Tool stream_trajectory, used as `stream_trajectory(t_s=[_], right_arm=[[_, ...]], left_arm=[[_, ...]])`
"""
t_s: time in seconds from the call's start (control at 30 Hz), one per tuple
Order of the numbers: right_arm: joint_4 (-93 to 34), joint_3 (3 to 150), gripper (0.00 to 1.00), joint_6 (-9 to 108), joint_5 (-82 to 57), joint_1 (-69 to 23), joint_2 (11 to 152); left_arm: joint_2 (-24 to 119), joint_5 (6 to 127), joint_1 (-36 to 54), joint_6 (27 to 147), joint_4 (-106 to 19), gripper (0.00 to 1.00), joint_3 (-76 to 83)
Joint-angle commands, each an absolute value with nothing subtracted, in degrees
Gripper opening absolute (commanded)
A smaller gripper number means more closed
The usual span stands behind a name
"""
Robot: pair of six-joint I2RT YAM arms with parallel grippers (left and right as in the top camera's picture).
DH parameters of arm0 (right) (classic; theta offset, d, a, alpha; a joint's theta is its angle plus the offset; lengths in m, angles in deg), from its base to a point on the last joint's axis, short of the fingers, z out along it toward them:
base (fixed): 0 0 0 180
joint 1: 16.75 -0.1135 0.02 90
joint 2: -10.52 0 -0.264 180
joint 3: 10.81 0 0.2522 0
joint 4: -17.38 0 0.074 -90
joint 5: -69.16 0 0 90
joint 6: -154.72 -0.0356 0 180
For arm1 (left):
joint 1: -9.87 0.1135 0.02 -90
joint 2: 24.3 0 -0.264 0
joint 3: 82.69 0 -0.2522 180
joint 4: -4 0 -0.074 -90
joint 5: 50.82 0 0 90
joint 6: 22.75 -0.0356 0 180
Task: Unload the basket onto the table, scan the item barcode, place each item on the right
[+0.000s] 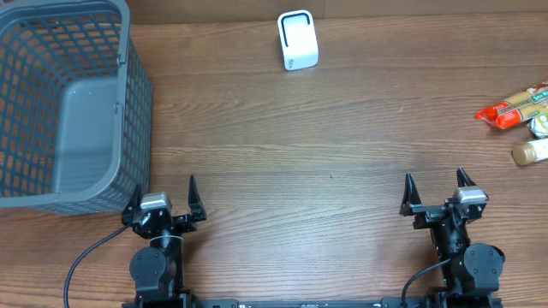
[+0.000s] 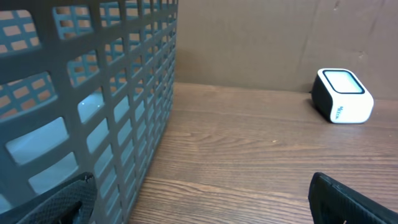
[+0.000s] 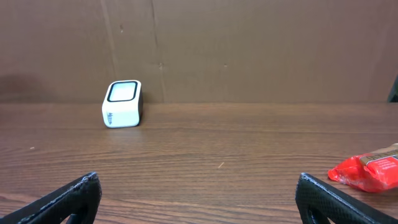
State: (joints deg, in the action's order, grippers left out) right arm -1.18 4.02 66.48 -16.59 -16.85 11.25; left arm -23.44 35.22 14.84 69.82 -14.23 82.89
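Note:
The white scanner [image 1: 298, 40] stands upright at the back of the table, and shows in the left wrist view [image 2: 343, 96] and the right wrist view [image 3: 122, 104]. The items lie at the far right edge: a red-ended snack packet [image 1: 516, 107] [image 3: 367, 171] and a small tan item [image 1: 531, 152]. My left gripper [image 1: 164, 188] [image 2: 202, 208] rests open at the front left, beside the basket. My right gripper [image 1: 435, 180] [image 3: 199, 205] is open at the front right, well short of the items. Neither holds anything.
A large grey mesh basket [image 1: 128, 85] fills the back left corner; its wall [image 2: 124, 93] stands right next to my left finger. A brown cardboard wall backs the table. A silvery item [image 1: 541, 127] lies partly cut off at the right edge.

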Motion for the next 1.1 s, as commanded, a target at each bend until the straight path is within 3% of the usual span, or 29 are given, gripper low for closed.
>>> stream_trajectory(t_s=[0.0, 1.07], right_arm=[[-0.94, 3.43, 1.0, 67.57, -16.3, -17.07, 10.69], [-0.94, 3.43, 1.0, 67.57, -16.3, -17.07, 10.69]], left_arm=[[-24.11, 33.21, 14.66, 69.01, -13.95, 1.0, 83.3], [-24.09, 34.78, 14.69, 68.51, -13.84, 1.0, 83.28]])
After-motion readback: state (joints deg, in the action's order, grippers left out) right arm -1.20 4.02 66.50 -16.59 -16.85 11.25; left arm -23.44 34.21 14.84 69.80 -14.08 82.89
